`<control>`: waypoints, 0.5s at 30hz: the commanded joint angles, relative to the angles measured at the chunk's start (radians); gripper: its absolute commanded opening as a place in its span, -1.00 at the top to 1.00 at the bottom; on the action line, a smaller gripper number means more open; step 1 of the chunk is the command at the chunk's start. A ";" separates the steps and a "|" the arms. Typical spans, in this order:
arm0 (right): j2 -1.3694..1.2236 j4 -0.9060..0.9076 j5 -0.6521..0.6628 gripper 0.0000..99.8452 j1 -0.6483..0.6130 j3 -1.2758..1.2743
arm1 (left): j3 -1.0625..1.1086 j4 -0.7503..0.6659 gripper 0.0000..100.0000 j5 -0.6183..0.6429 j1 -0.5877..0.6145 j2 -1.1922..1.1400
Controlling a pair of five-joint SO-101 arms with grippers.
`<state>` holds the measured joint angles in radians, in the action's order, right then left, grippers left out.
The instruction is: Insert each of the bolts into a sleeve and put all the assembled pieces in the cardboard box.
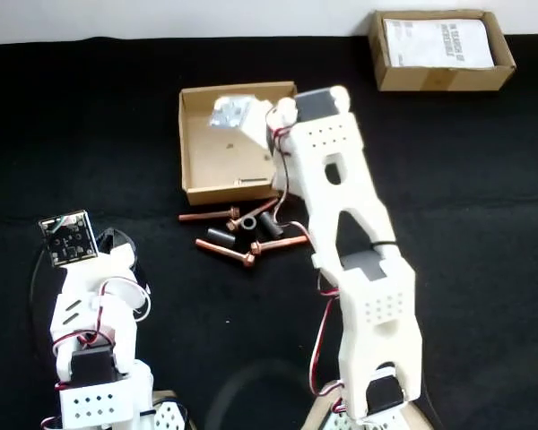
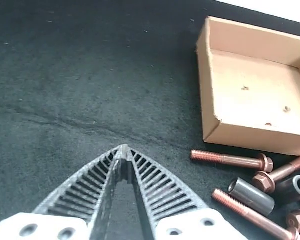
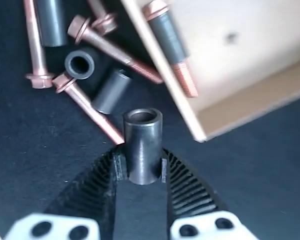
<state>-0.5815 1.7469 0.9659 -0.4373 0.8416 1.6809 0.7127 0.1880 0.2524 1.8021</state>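
Observation:
My right gripper (image 3: 142,167) is shut on a dark sleeve (image 3: 142,142), held upright with its open end showing, above the mat near a corner of the cardboard box (image 3: 165,85). Inside that box lies one bolt with a sleeve on it (image 3: 169,42). Loose copper bolts (image 3: 92,107) and dark sleeves (image 3: 110,90) lie in a heap beside the box. In the high view the right gripper (image 1: 233,112) hangs by the front right corner of the box (image 1: 197,152), with the heap (image 1: 242,235) in front of it. My left gripper (image 2: 122,152) is shut and holds nothing, over bare mat left of the bolts (image 2: 230,160).
A second cardboard box (image 1: 498,76) with a printed sheet in it stands at the back right. The black mat (image 1: 90,134) covers the table. The left arm (image 1: 94,305) stands at the front left, well apart from the right arm (image 1: 359,233).

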 commanded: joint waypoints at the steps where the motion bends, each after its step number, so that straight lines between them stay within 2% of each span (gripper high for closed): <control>1: 0.179 0.019 -0.049 0.99 0.010 0.070 | 0.015 0.015 0.98 0.003 -0.022 0.008; 7: 0.437 0.019 -0.150 0.99 0.002 -0.196 | 0.015 0.106 0.98 0.020 -0.119 0.008; 10: 0.575 0.016 -0.199 0.99 0.001 -0.390 | 0.015 0.129 0.98 0.160 -0.213 0.008; 15: 0.782 0.012 -0.226 0.99 0.002 -0.679 | 0.010 0.078 0.98 0.176 -0.363 0.010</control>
<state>0.0552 1.7530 0.7603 -0.4373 0.2938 1.6809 0.8309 0.3491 -0.0345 1.8021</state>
